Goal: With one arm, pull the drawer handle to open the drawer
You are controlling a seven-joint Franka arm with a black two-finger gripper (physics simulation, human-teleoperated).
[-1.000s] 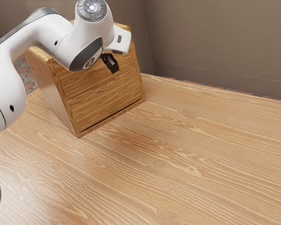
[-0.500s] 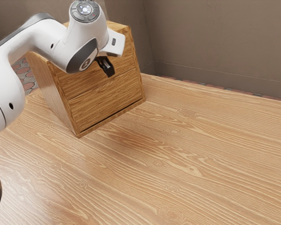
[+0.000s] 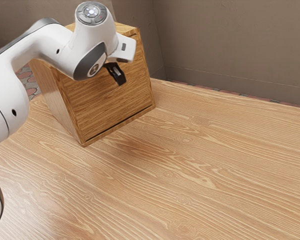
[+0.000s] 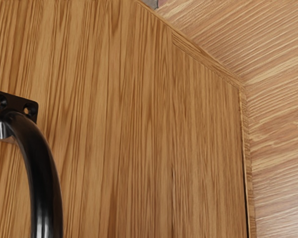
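Observation:
A wooden cabinet [image 3: 107, 107] stands at the back of the exterior view's left, its drawer fronts facing the open table. My black gripper [image 3: 118, 75] hangs against the upper part of that front, under the white hand. In the wrist view a curved black drawer handle [image 4: 37, 168] with a screwed mounting plate sits very close to the hand, on the wood-grain drawer front [image 4: 139, 124]. The front stands slightly out from the cabinet. From the exterior view the handle is hidden behind my hand.
The wooden table [image 3: 200, 165] stretches out broadly to the exterior view's right and toward the front. A brown wall [image 3: 230, 40] runs along the back edge. My white arm covers the cabinet's upper left corner.
My hand has dropped slightly along the cabinet front and stayed close against it. The cabinet shows no visible movement, but its upper drawer front has come out slightly.

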